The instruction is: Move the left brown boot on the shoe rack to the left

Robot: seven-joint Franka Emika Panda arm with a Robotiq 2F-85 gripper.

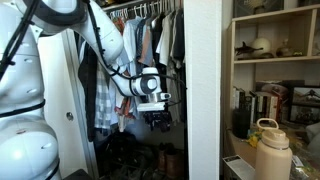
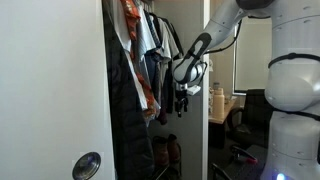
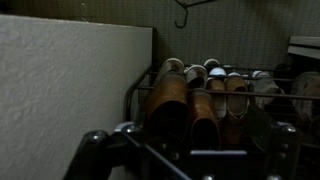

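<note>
The left brown boot (image 3: pixel 168 108) stands on the shoe rack (image 3: pixel 133 92) low in the closet, just beside the other brown boot (image 3: pixel 207 115) and near the white panel (image 3: pixel 70 80), so I'd say none of the move is done. The gripper (image 3: pixel 190 158) hangs well above it, fingers spread apart and empty. Reaching down, grasping and shifting are all left to do.
</note>
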